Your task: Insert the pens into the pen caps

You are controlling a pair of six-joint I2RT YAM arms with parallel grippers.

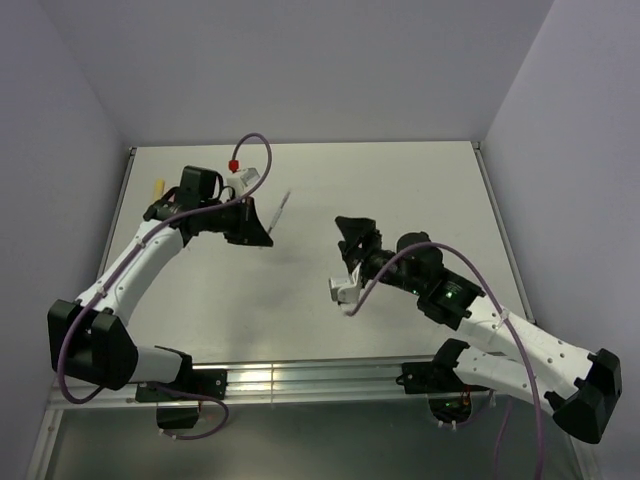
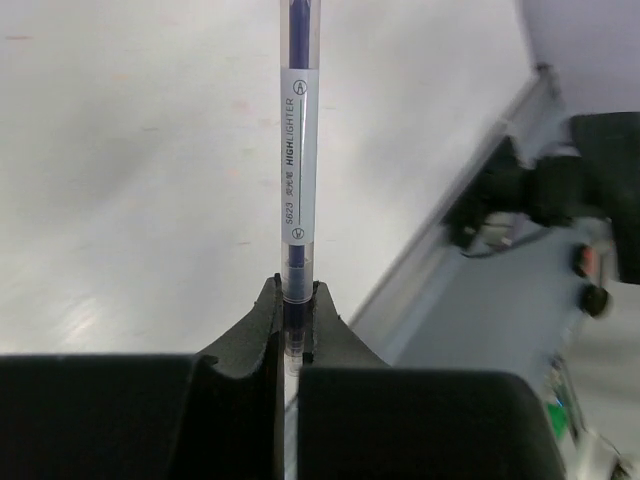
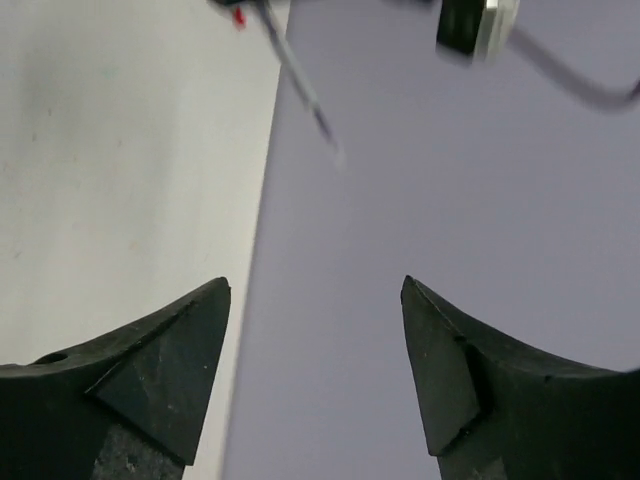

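Note:
My left gripper is shut on the end of a thin pen with a white label and a dark core, holding it off the table. The left wrist view shows this pen standing straight out from between the jaws of the left gripper. A tiny red fitting sits on the mount of the left gripper. My right gripper hovers near the table's middle, to the right of the pen. In its own wrist view the right gripper is open with nothing between its fingers.
A small pale yellow piece lies near the table's left edge; whether it is a pen or a cap I cannot tell. A metal rail runs along the near edge. Grey walls close in the back and both sides.

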